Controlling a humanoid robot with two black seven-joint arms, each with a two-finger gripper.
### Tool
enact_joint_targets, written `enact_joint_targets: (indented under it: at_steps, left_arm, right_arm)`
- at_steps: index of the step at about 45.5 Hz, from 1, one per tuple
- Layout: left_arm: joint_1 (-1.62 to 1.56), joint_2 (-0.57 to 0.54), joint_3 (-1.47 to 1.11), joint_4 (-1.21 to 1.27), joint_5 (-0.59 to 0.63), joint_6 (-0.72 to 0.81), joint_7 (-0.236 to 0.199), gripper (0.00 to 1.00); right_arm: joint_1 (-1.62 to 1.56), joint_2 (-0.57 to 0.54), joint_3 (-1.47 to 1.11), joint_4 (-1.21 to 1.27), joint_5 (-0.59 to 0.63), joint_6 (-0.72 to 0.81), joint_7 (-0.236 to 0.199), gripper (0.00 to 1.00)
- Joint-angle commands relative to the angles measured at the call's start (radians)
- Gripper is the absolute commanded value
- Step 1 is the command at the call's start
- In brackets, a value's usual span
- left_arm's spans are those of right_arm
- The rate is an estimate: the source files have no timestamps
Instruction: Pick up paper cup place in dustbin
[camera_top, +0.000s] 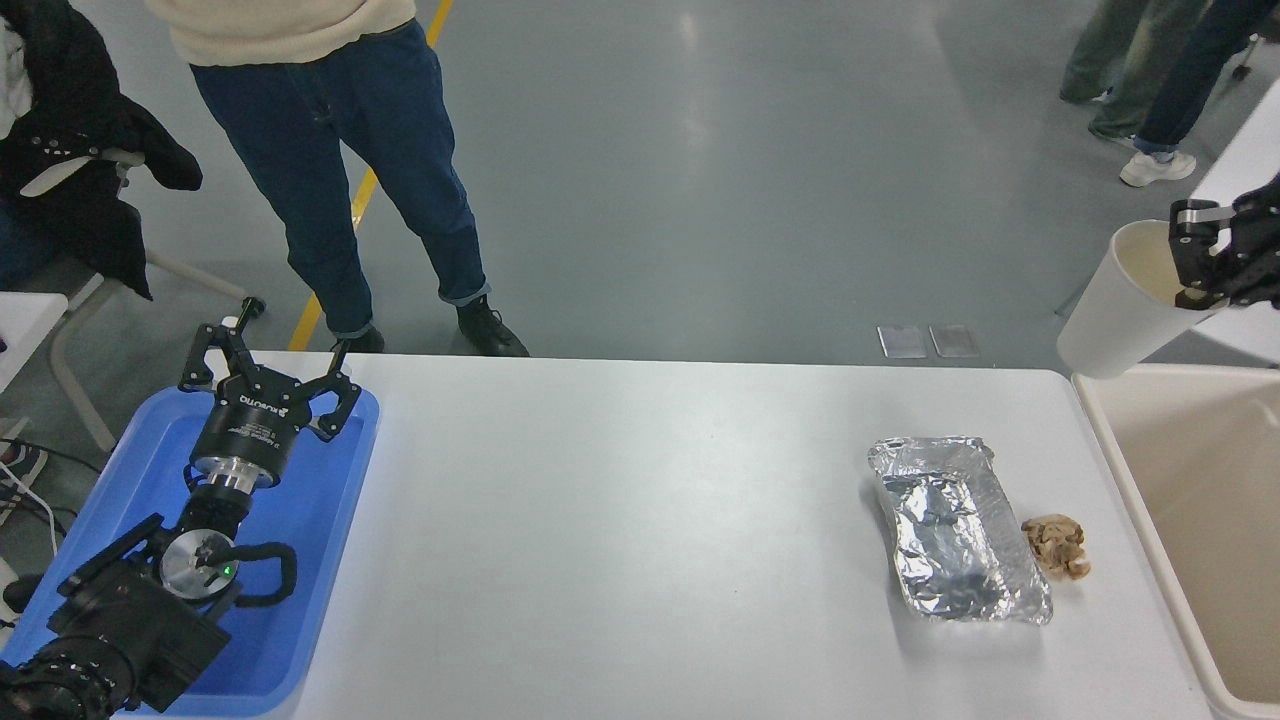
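Note:
The white paper cup (1115, 315) with a cream inside hangs tilted in the air at the right edge, just above the far corner of the cream-beige dustbin (1110, 430). My right gripper (1195, 255) is shut on the cup's rim, one finger inside and one outside; most of the arm is out of view. My left gripper (268, 365) is open and parked over the blue tray at the lower left.
A crumpled silver foil tray (955, 530) and a small brown crumpled scrap (1057, 545) lie on the white table near the bin. A blue tray (320, 500) sits at the left. A person's legs (340, 160) stand at the far side; more legs (1140, 80) show at the top right.

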Motion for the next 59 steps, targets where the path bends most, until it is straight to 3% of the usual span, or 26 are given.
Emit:
enact_joint_targets:
  at_steps: [1, 11, 24, 40, 59]
  left_arm:
    - [0.000, 0.000, 0.000, 0.000, 0.000, 0.000, 0.000, 1.00]
    - [-0.002, 0.000, 0.000, 0.000, 0.000, 0.000, 0.000, 1.00]
    - [0.000, 0.000, 0.000, 0.000, 0.000, 0.000, 0.000, 1.00]
    - [0.000, 0.000, 0.000, 0.000, 0.000, 0.000, 0.000, 1.00]
    - [-0.002, 0.000, 0.000, 0.000, 0.000, 0.000, 0.000, 1.00]
  right_arm:
    - [-0.004, -0.238, -0.027, -0.044, -0.169, 0.000, 0.000, 0.00]
    - [-0.197, -0.257, 0.024, -0.196, -0.168, 0.000, 0.001, 0.00]
    - [-0.585, -0.264, 0.343, -0.383, -0.173, 0.000, 0.000, 0.00]
    - [-0.975, -0.195, 0.532, -0.589, -0.168, -0.005, 0.000, 0.00]
    - [-1.375, -0.082, 0.818, -0.811, -0.165, -0.396, 0.000, 0.00]
